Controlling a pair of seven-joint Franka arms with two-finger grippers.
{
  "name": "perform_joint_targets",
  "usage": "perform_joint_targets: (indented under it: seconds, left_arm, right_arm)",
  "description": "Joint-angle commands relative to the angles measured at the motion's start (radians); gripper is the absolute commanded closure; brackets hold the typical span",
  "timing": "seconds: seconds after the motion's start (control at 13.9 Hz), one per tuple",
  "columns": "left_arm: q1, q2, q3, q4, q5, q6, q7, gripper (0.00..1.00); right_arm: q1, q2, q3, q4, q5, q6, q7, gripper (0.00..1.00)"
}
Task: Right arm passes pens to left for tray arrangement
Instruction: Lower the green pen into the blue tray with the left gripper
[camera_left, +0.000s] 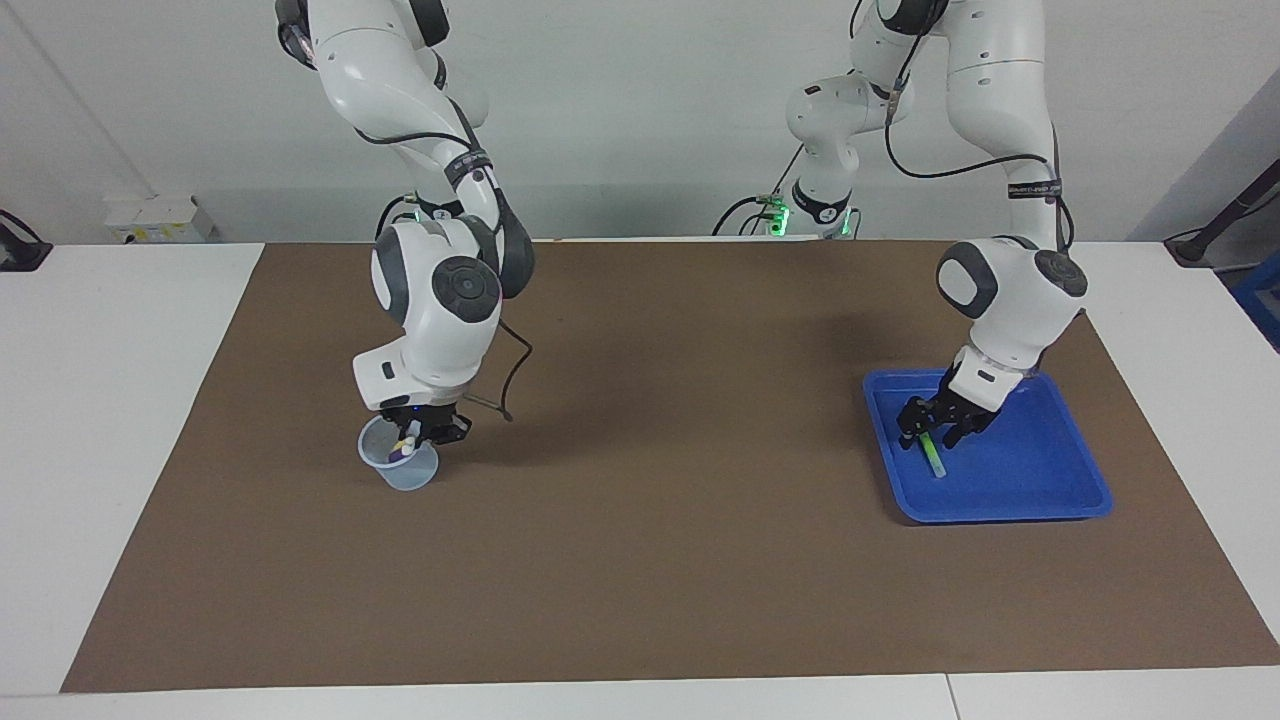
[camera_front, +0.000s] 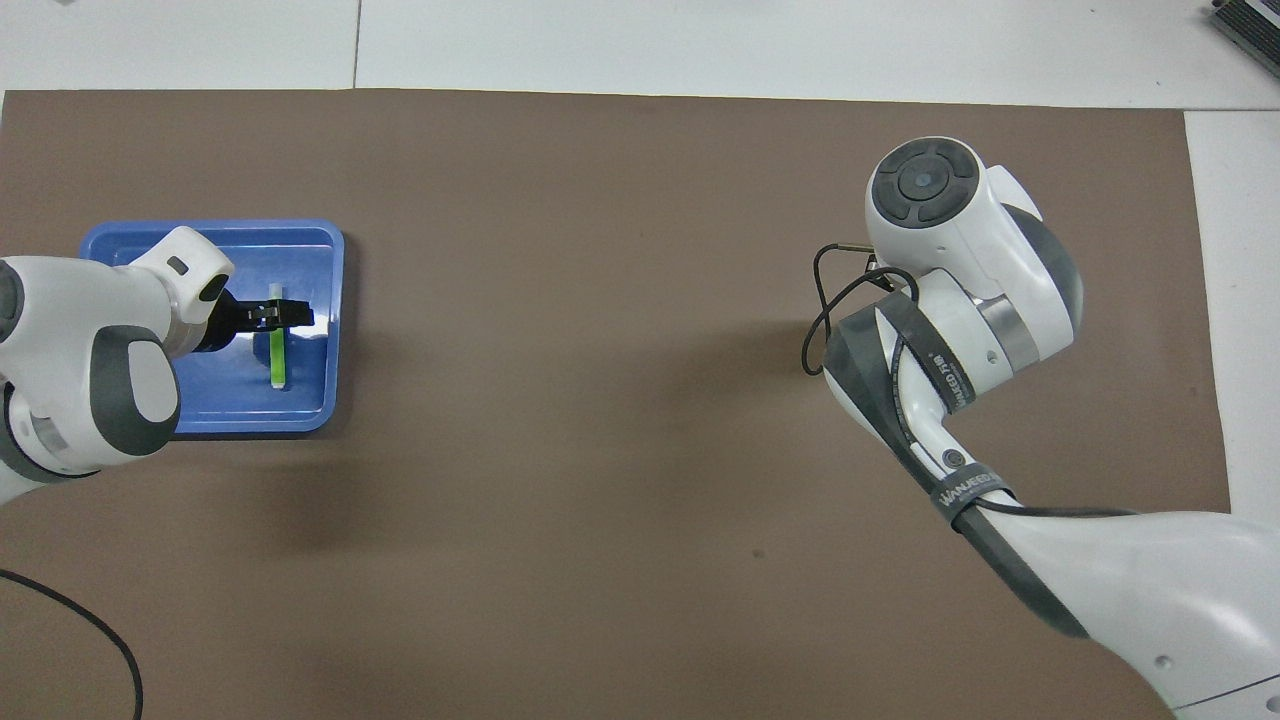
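Left gripper (camera_left: 931, 428): fingers spread wide, straddling the green pen (camera_left: 934, 459) low inside the tray (camera_left: 1040, 480); nothing is held. In the overhead view the dark fingers cross the pen's upper part and leave its farther end showing.

Green pen: lies flat on the tray floor, lengthwise toward and away from the robots, near the tray's side that faces the table's middle.

Tray: bright blue, on the brown mat (camera_left: 650, 560) at the left arm's end of the table. In the overhead view the left arm's wrist covers the corner nearest the robots.

Right gripper (camera_left: 418, 432): tips down in the mouth of the translucent cup (camera_left: 400, 470); fingers close together, and whether they clamp a pen cannot be told. The whole gripper and the cup are hidden under the right arm's wrist in the overhead view.

Cup contents: a whitish pen end (camera_left: 409, 426), a trace of yellow and a purple patch (camera_left: 397, 454) show at the rim; the pens' lengths are not readable through the wall.

Cup: stands upright on the mat at the right arm's end, well apart from the tray.
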Motion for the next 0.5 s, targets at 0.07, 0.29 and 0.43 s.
perform_joint_targets:
  seconds: [0.07, 0.29, 0.43]
  left_arm:
    - [-0.002, -0.002, 0.004, -0.013, 0.021, 0.023, 0.0, 0.02]
    - [0.004, -0.001, 0.004, -0.01, 0.021, 0.028, -0.005, 0.02]
    - [0.01, -0.001, 0.004, -0.005, 0.021, 0.029, -0.005, 0.02]
  right_arm:
    - [-0.015, 0.014, 0.011, 0.017, -0.011, 0.018, -0.019, 0.97]
    - [-0.015, 0.014, 0.011, 0.017, -0.014, 0.017, -0.021, 1.0]
    - [-0.013, 0.013, 0.011, 0.017, -0.014, 0.017, -0.021, 1.0]
